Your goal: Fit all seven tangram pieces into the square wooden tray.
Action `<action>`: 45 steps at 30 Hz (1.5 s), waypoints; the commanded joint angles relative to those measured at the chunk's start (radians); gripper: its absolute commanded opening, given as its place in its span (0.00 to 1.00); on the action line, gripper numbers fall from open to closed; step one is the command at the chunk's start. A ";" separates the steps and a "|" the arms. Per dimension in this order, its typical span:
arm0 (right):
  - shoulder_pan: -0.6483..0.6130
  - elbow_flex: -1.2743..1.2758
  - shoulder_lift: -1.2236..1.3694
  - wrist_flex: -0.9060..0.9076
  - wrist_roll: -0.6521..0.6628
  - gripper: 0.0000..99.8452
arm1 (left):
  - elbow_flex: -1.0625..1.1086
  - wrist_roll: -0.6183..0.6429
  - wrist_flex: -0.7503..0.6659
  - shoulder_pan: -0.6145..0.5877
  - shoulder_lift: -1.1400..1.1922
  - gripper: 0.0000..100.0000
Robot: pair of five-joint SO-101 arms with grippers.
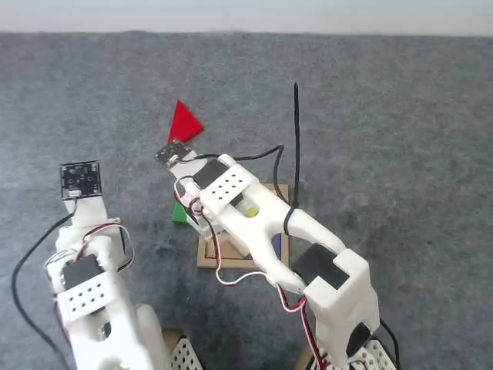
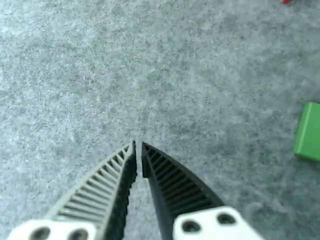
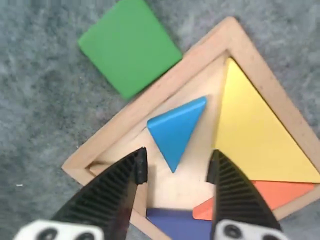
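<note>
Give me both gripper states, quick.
Left gripper: shut, holding nothing.
Right gripper: open, empty, above the blue triangle in the tray.

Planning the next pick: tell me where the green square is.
The green square lies on the mat just outside the wooden tray, by the rim nearest the blue triangle; in the high view, at the tray's left.

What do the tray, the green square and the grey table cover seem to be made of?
Tray: likely bare pale wood, matte; its tan rim shows no paint.
Green square: probably painted wood, smooth with slight sheen; the even colour hides the material.
Table cover: felt or low carpet; mottled, fuzzy texture.
</note>
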 commanded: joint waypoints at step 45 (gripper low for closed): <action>0.008 -0.106 0.165 0.050 -0.173 0.19 | -0.050 0.003 -0.021 -0.002 -0.025 0.02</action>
